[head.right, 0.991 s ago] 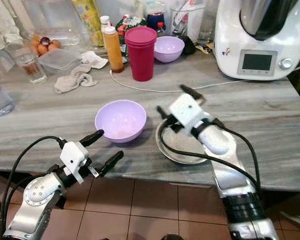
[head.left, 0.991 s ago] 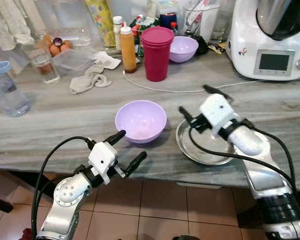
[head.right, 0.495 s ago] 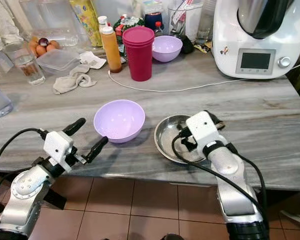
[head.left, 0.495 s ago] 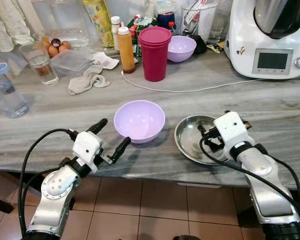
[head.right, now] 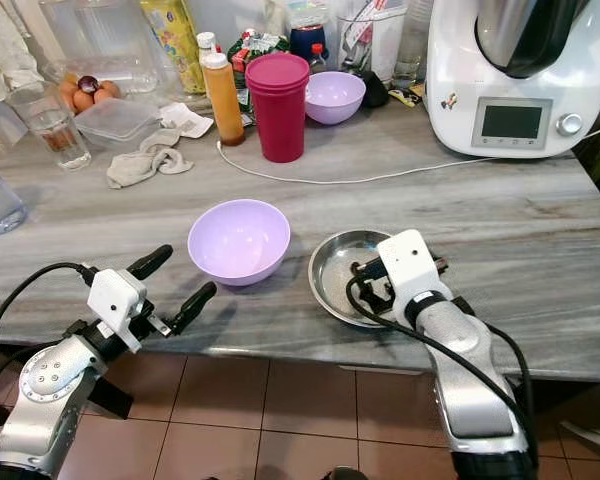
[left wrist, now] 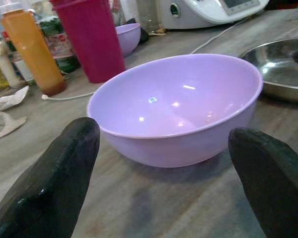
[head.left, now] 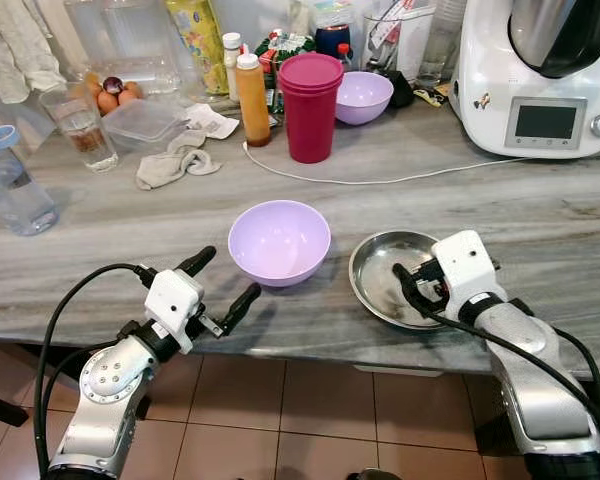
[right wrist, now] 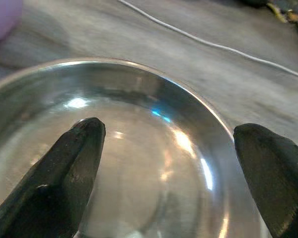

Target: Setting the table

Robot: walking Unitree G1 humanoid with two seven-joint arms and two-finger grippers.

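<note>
A lilac bowl [head.left: 279, 242] stands near the front of the grey marble counter [head.left: 130, 235]. A shallow steel dish [head.left: 378, 272] lies just to its right. My left gripper [head.left: 230, 275] is open. It hovers at the counter's front edge, just short of the bowl and pointing at it. In the left wrist view the bowl [left wrist: 179, 104] sits between and beyond the two black fingers [left wrist: 54, 183]. My right gripper [head.right: 368, 285] is open and low over the near right part of the dish. The right wrist view shows the dish [right wrist: 139, 148] under its spread fingers [right wrist: 72, 168].
At the back stand a pink tumbler [head.left: 313, 105], an orange bottle [head.left: 255, 98], a second lilac bowl [head.left: 364, 95] and a white kitchen machine [head.left: 540, 75]. A white cable [head.left: 360, 181] crosses the counter. On the left are a crumpled cloth [head.left: 178, 160], a glass [head.left: 85, 125] and a water bottle [head.left: 10, 190].
My right gripper has come down from above the dish's far side to sit low over its near right part. My left gripper has drifted slightly left, away from the bowl.
</note>
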